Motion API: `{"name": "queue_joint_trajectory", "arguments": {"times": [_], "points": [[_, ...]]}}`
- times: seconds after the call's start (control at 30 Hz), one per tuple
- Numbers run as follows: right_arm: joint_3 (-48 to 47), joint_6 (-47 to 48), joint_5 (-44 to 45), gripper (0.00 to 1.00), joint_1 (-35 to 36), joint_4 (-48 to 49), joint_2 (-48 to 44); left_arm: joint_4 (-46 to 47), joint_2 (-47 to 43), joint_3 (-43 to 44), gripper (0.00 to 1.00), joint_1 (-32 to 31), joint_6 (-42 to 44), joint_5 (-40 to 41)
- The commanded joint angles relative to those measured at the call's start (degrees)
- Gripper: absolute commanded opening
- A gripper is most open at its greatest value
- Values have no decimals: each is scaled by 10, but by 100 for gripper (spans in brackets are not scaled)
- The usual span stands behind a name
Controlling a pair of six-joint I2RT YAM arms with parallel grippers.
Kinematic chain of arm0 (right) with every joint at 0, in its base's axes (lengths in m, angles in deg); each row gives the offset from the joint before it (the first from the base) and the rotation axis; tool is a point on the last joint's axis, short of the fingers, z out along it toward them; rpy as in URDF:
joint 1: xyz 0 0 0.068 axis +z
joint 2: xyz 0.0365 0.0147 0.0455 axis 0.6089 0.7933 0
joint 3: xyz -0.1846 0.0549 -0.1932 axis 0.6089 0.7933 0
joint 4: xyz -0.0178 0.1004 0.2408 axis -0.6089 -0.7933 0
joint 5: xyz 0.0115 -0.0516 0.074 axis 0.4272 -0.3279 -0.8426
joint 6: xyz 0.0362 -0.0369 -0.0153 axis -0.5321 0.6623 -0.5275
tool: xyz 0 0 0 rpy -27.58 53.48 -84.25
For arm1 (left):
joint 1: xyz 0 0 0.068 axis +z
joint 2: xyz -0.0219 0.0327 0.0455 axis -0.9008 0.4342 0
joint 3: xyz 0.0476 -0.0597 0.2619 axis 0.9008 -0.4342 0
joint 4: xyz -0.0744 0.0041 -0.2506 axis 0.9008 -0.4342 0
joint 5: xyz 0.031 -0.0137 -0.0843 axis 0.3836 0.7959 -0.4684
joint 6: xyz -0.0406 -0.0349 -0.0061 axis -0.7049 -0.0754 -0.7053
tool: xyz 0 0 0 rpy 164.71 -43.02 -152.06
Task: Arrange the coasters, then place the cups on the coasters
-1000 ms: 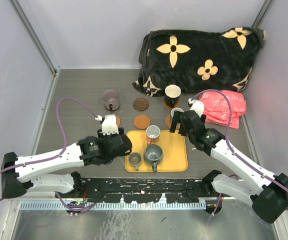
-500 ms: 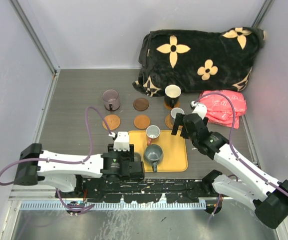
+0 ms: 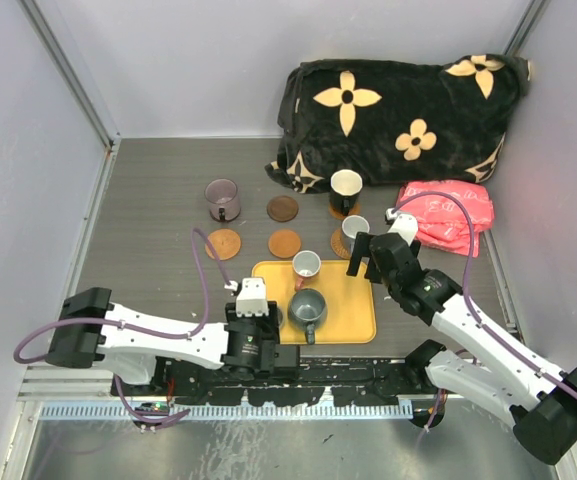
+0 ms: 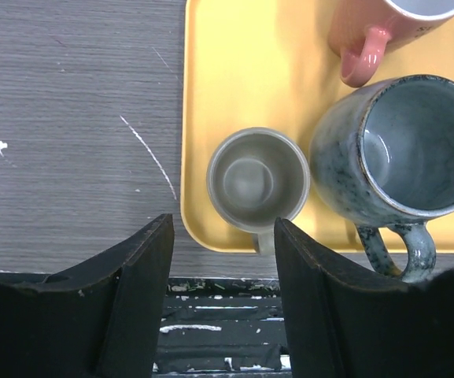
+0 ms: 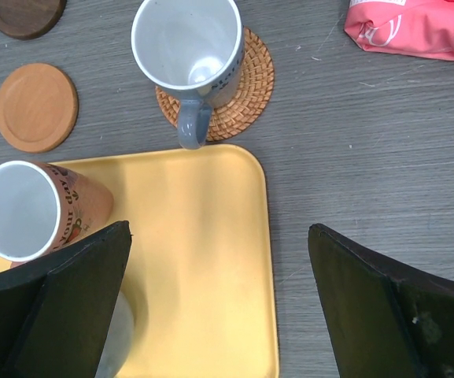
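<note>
The small olive glazed cup (image 4: 258, 179), standing in the yellow rectangular tray's (image 4: 211, 63) near left corner, is seen just ahead of the left pincer (image 4: 223, 228), which is held half open and empty, the handle turned toward it.

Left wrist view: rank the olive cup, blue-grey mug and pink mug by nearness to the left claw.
1. Olive cup, just ahead of the left claw.
2. Blue-grey mug, beside it on the right.
3. Pink mug, far upper right.
</note>
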Motion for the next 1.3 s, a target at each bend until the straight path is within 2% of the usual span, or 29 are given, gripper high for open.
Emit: {"name": "queue_joint_trajectory", "arguments": {"times": [0.0, 0.3, 0.8, 1.27], "points": [[4, -3, 14, 100, -2, 11, -12, 3, 18, 16, 55, -14, -43, 22], [8, 2, 20, 100, -2, 14, -16, -4, 89, 49, 52, -25, -63, 16], [6, 2, 20, 100, -2, 15, -17, 30, 106, 17, 51, -23, -93, -7], [11, -4, 25, 100, -2, 4, -39, 91, 114, -16, 48, 3, -61, -25]]}}
